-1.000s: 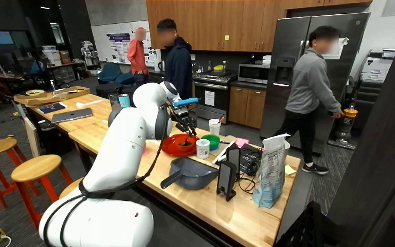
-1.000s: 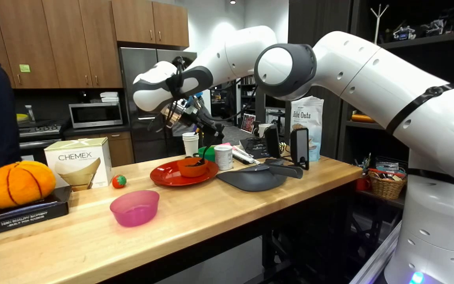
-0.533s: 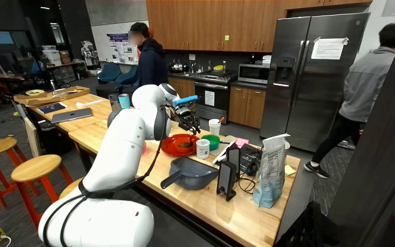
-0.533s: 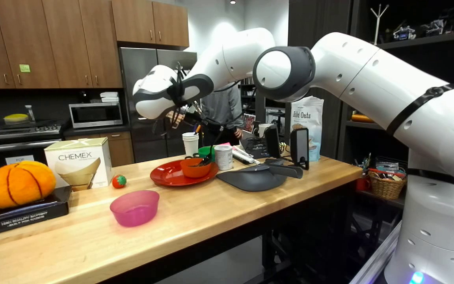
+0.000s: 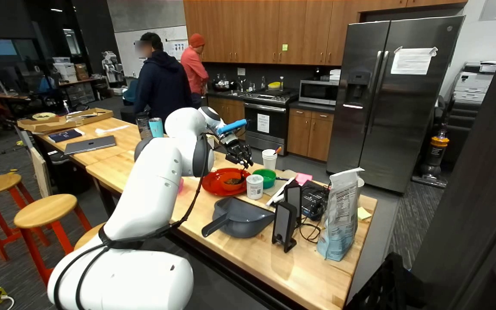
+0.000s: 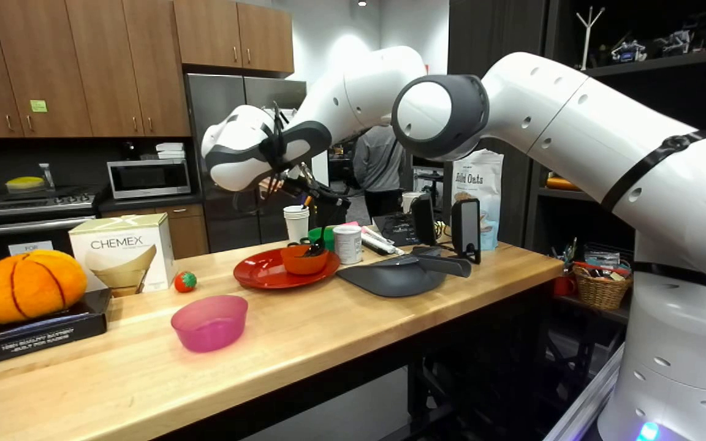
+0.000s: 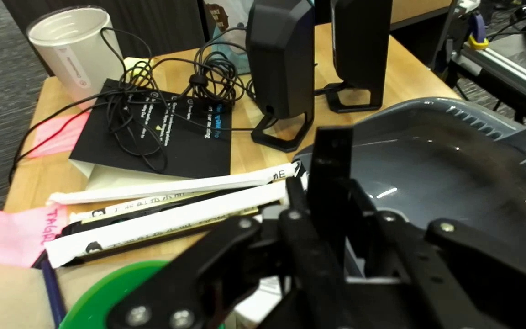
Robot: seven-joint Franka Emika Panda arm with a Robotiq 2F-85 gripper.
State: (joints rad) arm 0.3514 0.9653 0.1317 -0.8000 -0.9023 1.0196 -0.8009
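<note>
My gripper [image 7: 326, 196] is shut on a dark utensil [image 7: 331, 155], whose broad black handle rises between the fingers in the wrist view. In both exterior views the gripper [image 5: 244, 162] hangs over an orange bowl [image 6: 305, 263] and points at a slant. The utensil's dark head [image 6: 315, 250] dips into the bowl at the side nearest the white tub [image 5: 255, 187]. Brown contents [image 5: 233, 181] show inside the bowl, which stands on a red plate [image 6: 255, 277]. How deep the head reaches is hidden by the bowl's wall.
Close by stand a green bowl [image 5: 266, 179], stacked white cups [image 5: 269, 160] and a grey dustpan [image 5: 240, 221]. Black speakers [image 5: 284, 226] and an oats bag [image 5: 338, 219] lie further along. A pink bowl [image 6: 209, 324] and a Chemex box [image 6: 125, 251] share the table.
The gripper and utensil have barely shifted over the bowl. In an exterior view the orange bowl has slid slightly on the plate. People in the background have walked elsewhere.
</note>
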